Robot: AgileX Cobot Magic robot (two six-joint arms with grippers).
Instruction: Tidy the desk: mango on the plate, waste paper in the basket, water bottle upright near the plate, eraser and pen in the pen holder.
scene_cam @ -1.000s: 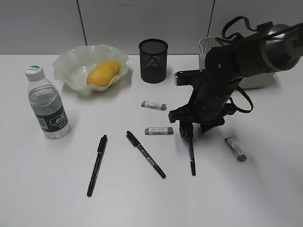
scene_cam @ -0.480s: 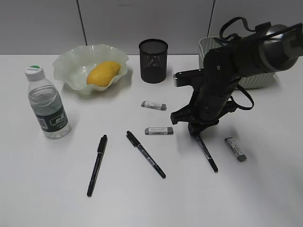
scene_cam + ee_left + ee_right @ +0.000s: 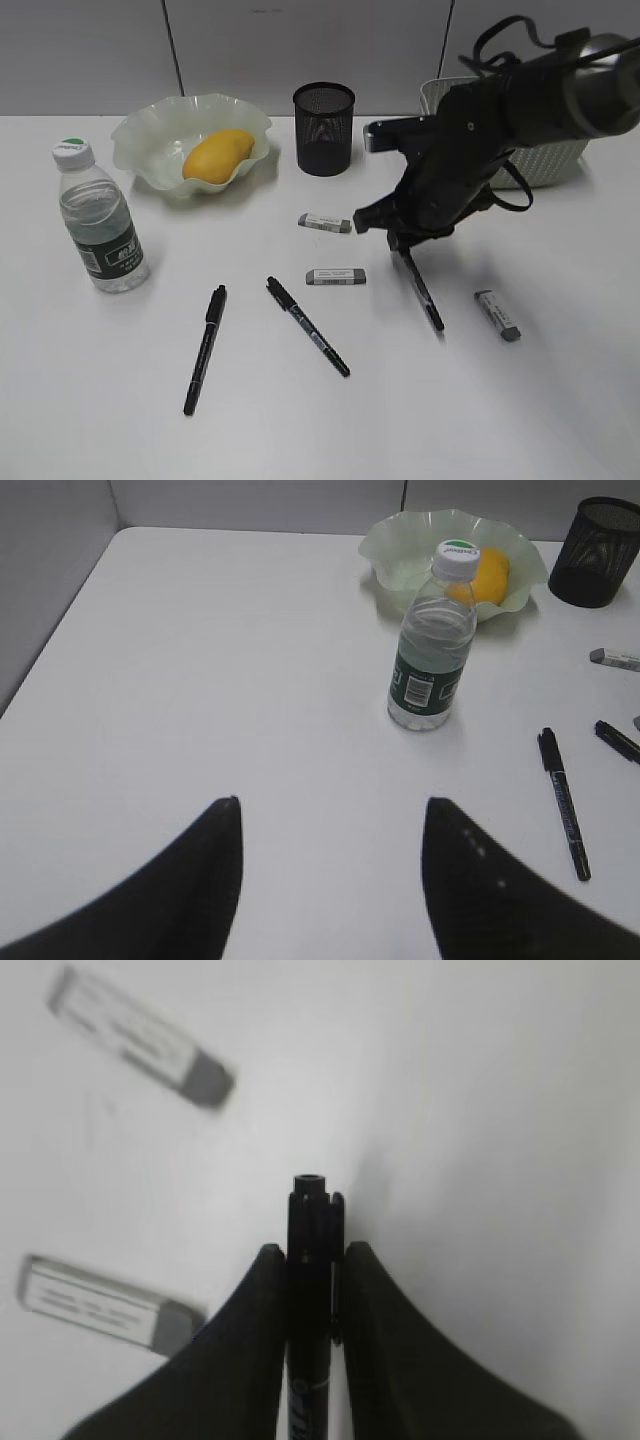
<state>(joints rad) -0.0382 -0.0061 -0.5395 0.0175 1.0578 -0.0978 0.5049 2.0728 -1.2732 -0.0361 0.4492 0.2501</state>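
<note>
White surface [image 3: 100, 420] under me; my right pincer [image 3: 403, 247] is clamped on a pen [image 3: 420, 290], its long axis hanging down and slanting away below the jaws. Up and to its left stands the pen holder [image 3: 324, 128], nearer this arm. Left pincer [image 3: 330, 880] idles apart.

A: What differs from a second ago?

B: The right claw [image 3: 403, 243] is now pinched on a pen [image 3: 419, 290]. Earlier its fingers stood wider with that pen lying flat beneath them, pointing straight toward the camera.

A: And the pen now?

B: Its upper end sits between the fingers, and the rest slants down and to the right below the claw. In the right wrist view the barrel [image 3: 311, 1290] shows squeezed between the two fingertips [image 3: 250, 1310].

A: The arm itself?

B: Higher and farther back than before.
</note>
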